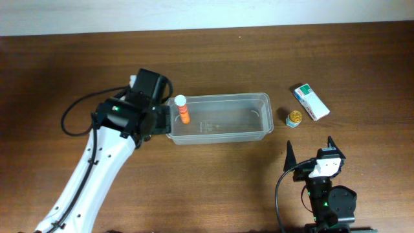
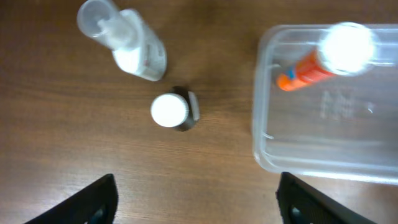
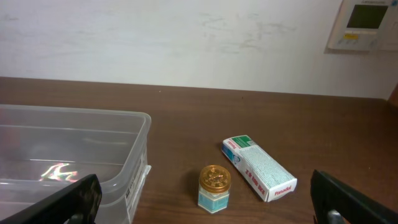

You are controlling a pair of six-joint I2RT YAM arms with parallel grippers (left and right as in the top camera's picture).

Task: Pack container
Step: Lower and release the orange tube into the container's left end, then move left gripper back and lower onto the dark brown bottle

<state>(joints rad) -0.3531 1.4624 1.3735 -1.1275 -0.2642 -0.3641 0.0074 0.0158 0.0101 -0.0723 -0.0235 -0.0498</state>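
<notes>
Starting nearest me, I am seeing the right claw (image 1: 310, 155) hanging at the near edge of the brown wooden tabletop (image 1: 65, 65), fingers spread wide with nothing between them. Moving outward, the left claw (image 2: 196, 183) is hovering just off the left end of the large clear plastic rectangular container (image 1: 239, 120), also spread and pinching nothing. The container is sitting mid-tabletop, mouth facing up, its long axis running left to right across my view. An orange tube with a white cap (image 1: 184, 115) is standing tilted in its left end, cap uppermost.

I am judging the packing as under way, with one item in. Below the left claw a small dark bottle with a white cap (image 2: 171, 111) and a white pump bottle (image 2: 134, 50) are waiting on the wood. The dark bottle looks the handier next pick, calling for a descent centred over its cap. Beyond the container's right end, a small gold-lidded jar (image 1: 294, 118) and a white-and-green box (image 1: 310, 101) are sitting close together.
</notes>
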